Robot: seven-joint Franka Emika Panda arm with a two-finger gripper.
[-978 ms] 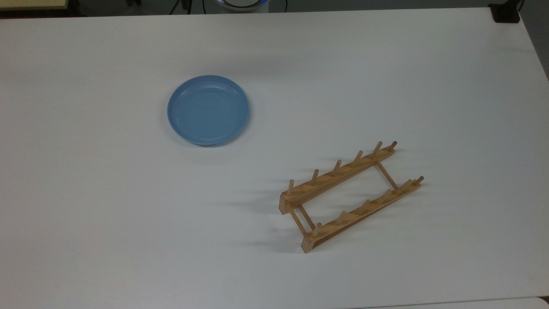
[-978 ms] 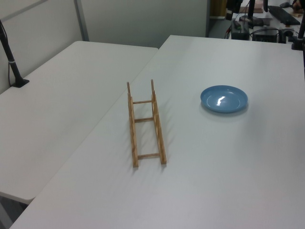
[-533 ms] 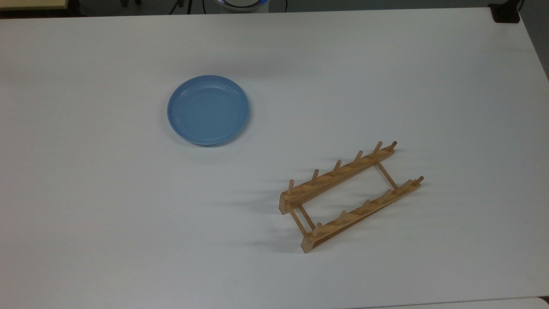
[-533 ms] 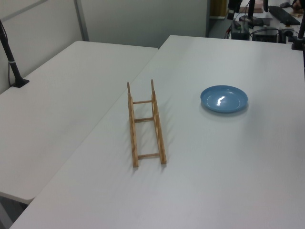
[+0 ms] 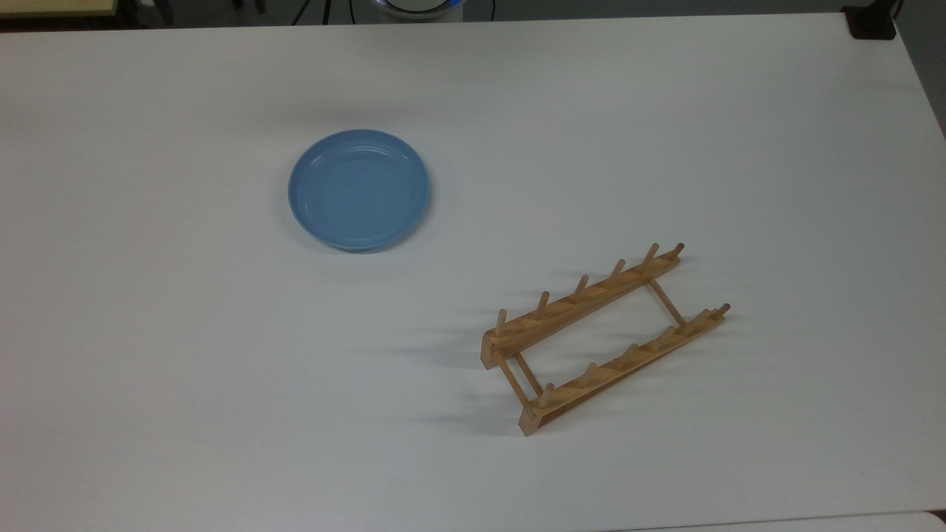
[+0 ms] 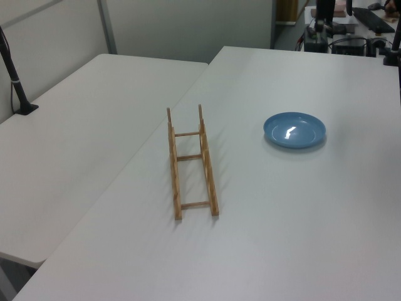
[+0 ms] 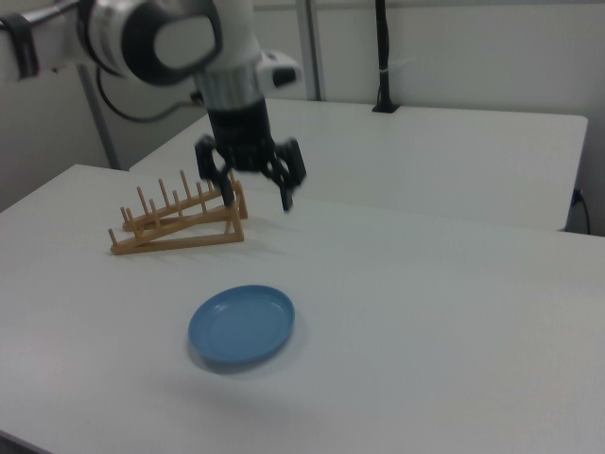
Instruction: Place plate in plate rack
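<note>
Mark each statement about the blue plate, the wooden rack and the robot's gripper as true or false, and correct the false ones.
1. The plate lies flat on the white table. True.
2. The plate stands between the pegs of the plate rack. False: the rack holds nothing and the plate lies apart from it.
3. The gripper holds the plate. False: in the right view it hangs open in the air above the table, with nothing between its fingers.
4. In the top view, the rack lies to the right of the plate and lower in the picture. True.
5. The rack has two long rails with upright pegs. True.
</note>
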